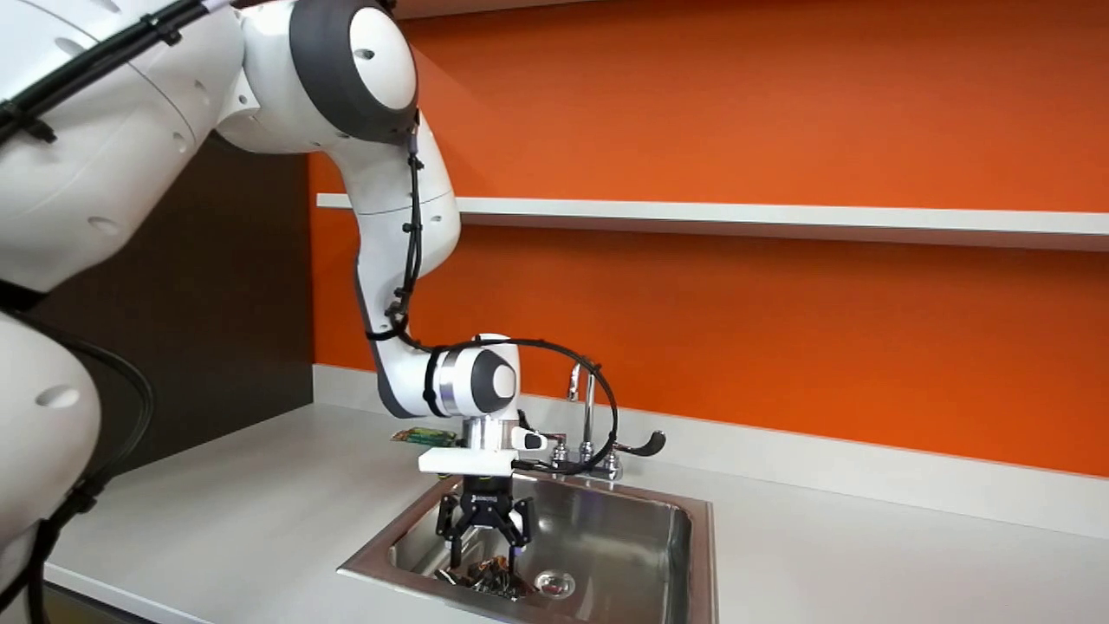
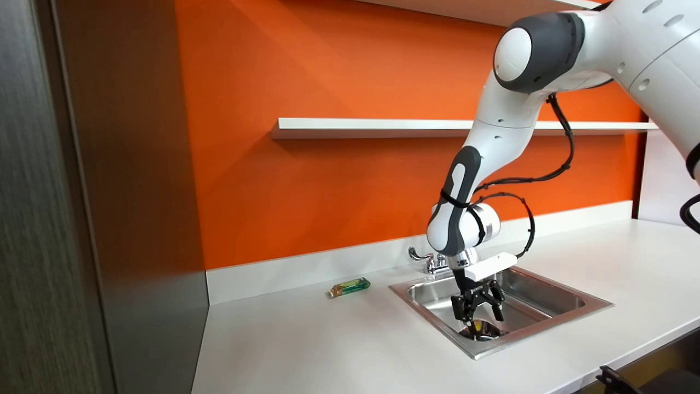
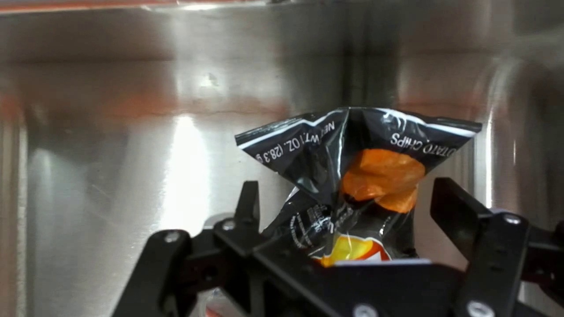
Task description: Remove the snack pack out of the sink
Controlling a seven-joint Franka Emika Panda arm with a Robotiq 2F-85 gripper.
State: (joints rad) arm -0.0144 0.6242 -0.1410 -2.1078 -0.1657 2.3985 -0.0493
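The snack pack is a shiny black potato chip bag with pale edges and an orange chip print. It lies on the floor of the steel sink, near one corner, as seen in an exterior view at the bag. My gripper reaches down into the basin with its fingers wide open. In the wrist view one finger stands on each side of the pack, with a visible gap to the right finger. The lower end of the pack is hidden behind the gripper's body. Nothing appears gripped.
A chrome faucet with lever handles rises at the sink's back edge, close to the arm. On the counter beside the sink lies a flat green packet. A white shelf runs along the orange wall. The sink's walls surround the gripper.
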